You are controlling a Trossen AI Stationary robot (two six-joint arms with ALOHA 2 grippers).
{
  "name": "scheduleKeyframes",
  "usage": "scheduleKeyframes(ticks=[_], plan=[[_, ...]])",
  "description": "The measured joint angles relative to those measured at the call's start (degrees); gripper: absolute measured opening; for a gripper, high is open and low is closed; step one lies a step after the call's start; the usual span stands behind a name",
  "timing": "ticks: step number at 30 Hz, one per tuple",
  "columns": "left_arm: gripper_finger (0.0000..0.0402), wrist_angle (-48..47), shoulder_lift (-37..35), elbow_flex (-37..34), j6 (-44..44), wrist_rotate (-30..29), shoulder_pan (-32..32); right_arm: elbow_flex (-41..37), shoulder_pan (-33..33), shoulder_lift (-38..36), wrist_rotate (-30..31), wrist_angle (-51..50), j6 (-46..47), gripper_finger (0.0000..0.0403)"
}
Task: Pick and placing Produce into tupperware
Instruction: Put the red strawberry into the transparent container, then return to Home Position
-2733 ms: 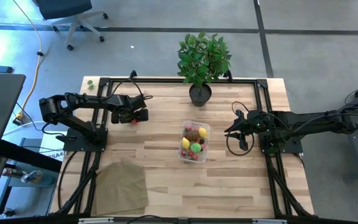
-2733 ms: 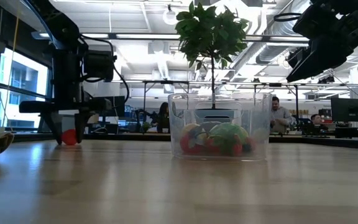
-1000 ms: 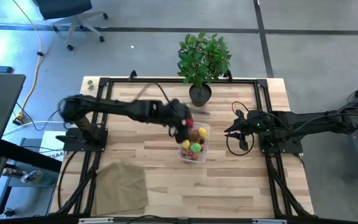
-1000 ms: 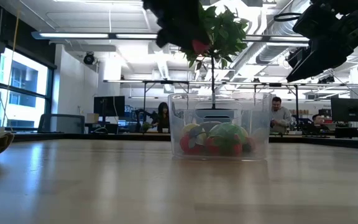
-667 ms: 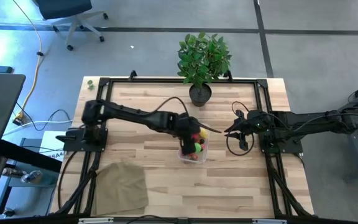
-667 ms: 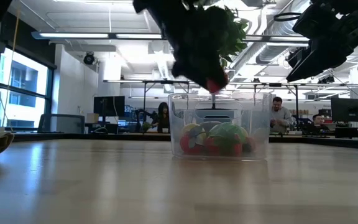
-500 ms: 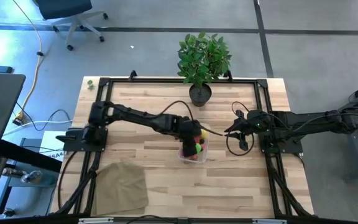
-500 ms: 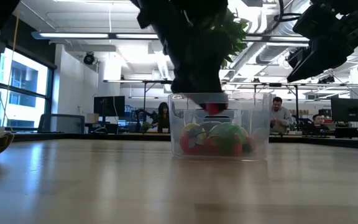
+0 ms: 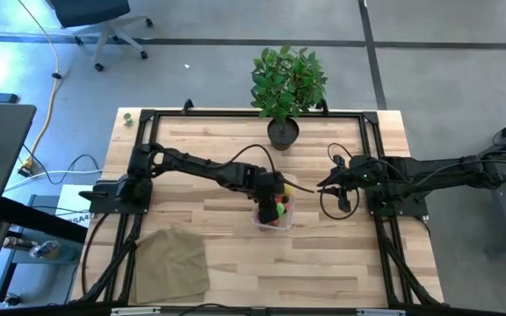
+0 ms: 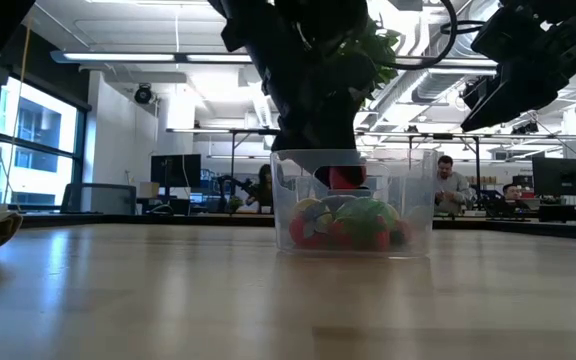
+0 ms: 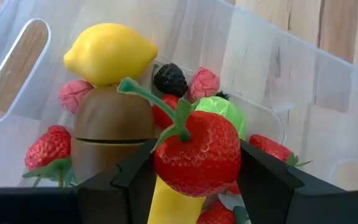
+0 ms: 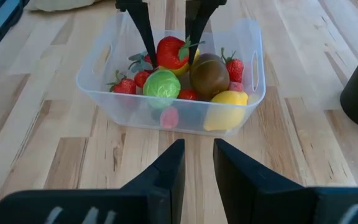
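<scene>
The clear tupperware (image 9: 272, 226) stands mid-table, holding produce: a lemon (image 11: 110, 53), a brown fruit (image 11: 114, 121), a green one (image 12: 160, 84) and small red berries. My left gripper (image 9: 275, 195) reaches down into it from the table's left, shut on a red strawberry (image 11: 197, 152) with a green stalk. The strawberry is just above the pile (image 10: 346, 178). My right gripper (image 9: 328, 184) waits right of the container, fingers a little apart (image 12: 197, 168) with nothing between them. My left gripper pinches the red strawberry's two sides (image 11: 161, 163) between its two fingers (image 12: 146, 34). They slant steeply down into the tupperware from the table's left. The stalk end faces the wrist camera. I cannot tell whether the strawberry touches the produce under it.
A potted plant (image 9: 286, 88) stands at the far edge behind the container. A tan cloth (image 9: 172, 263) lies at the near left corner. People sit in the room beyond the table (image 10: 451, 185). Bare wood lies left of and in front of the container.
My left gripper has carried the red strawberry up from the table's left side, over to the tupperware and then down inside it, tipping more steeply downward. Over the last half second it has barely moved.
</scene>
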Motion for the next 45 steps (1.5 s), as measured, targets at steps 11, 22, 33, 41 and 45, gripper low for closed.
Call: scheduleKeyframes(ticks=[11, 22, 33, 41, 45], plan=[[0.0188, 0.09, 0.0, 0.0, -1.3, 0.72, 0.0, 0.0, 0.0, 0.0, 0.0, 0.0, 0.0, 0.0073], [0.021, 0.2, 0.0, 0.0, -1.69, 0.9, 0.0, 0.0, 0.0, 0.0, 0.0, 0.0, 0.0, 0.0073], [0.027, 0.2, -0.29, 0.0, 0.41, 0.93, 0.0, 0.0, 0.0, 0.0, 0.0, 0.0, 0.0, 0.0073], [0.0271, -4.61, -0.66, 6.52, 3.02, 1.26, 0.0, 0.0, 0.0, -0.02, 0.0, 0.0, 0.0, 0.0073], [0.0271, -9.58, -0.66, 11.22, 4.68, -0.1, 0.04, 0.0, 0.02, -0.02, 0.0, 0.0, 0.0, 0.0073]])
